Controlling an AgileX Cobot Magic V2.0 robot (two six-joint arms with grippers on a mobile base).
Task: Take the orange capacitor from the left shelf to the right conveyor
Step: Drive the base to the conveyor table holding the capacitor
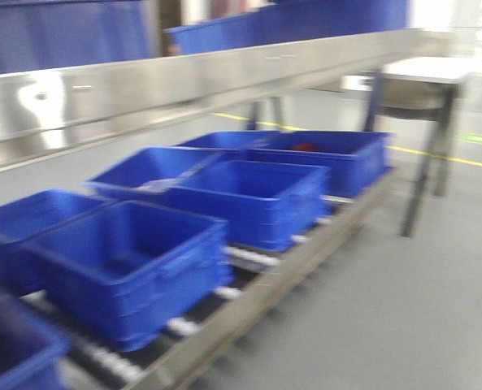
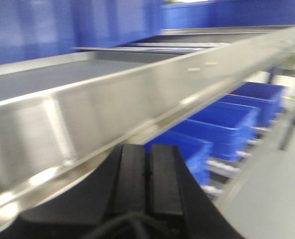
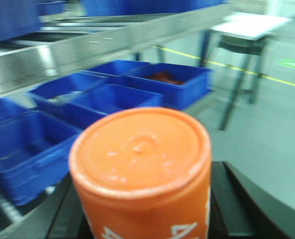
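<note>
Though blurred, shows orange capacitor [image 3: 140, 169] clamped in right gripper [image 3: 147, 214], jaws spread to its width, out in front of left shelf [image 1: 184, 81] and blue bins [image 1: 257, 195]. Long axis aimed at wrist cam, flat top facing lens. Left gripper [image 2: 148, 172]: jaws pressed together, empty, just below shelf's steel rail.

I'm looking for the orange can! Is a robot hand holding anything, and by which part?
The right hand holds the orange capacitor by its sides, flat top free. The left hand holds nothing.
</note>
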